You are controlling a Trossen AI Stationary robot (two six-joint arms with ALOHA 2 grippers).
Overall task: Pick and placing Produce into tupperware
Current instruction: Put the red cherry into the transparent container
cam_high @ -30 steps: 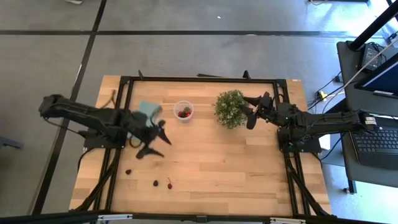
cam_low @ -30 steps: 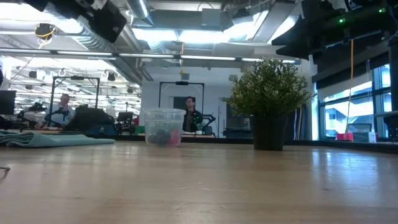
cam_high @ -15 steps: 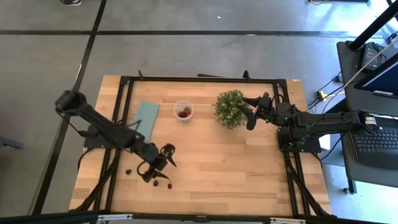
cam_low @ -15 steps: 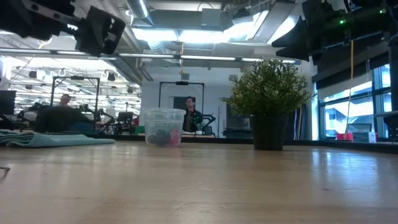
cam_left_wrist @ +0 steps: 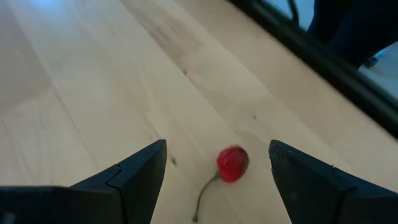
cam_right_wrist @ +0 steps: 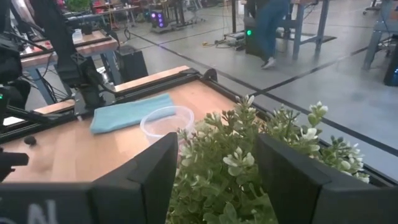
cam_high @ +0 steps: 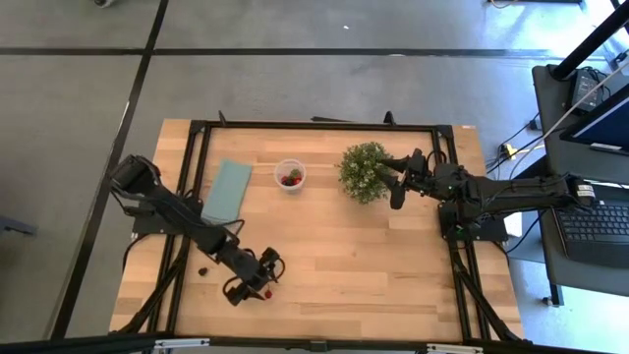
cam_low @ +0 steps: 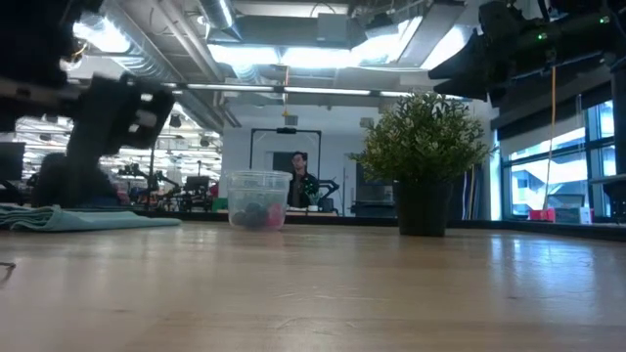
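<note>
Pale wooden worktop under me, black frame round its edges, a busy workshop beyond it in the low view. My left gripper has swung away from the teal cloth near the far left corner and come right down toward the near edge in the last second, and now the left wrist view shows why: a red cherry-like piece of produce, stem trailing, sits on the bare wood between my two spread fingers, untouched. So the jaws stand wide open and hold nothing yet. Another dark berry lies apart toward the left edge. The tupperware waits up by the far edge, just beside the cloth, with a few coloured pieces already in it. My right gripper hasn't budged; it hangs by the bushy plant toward the far right, fingers parted and empty. By my reckoning the reach is done and the grasp is next: drop, close on the cherry, then carry it back across the worktop to the cup.
</note>
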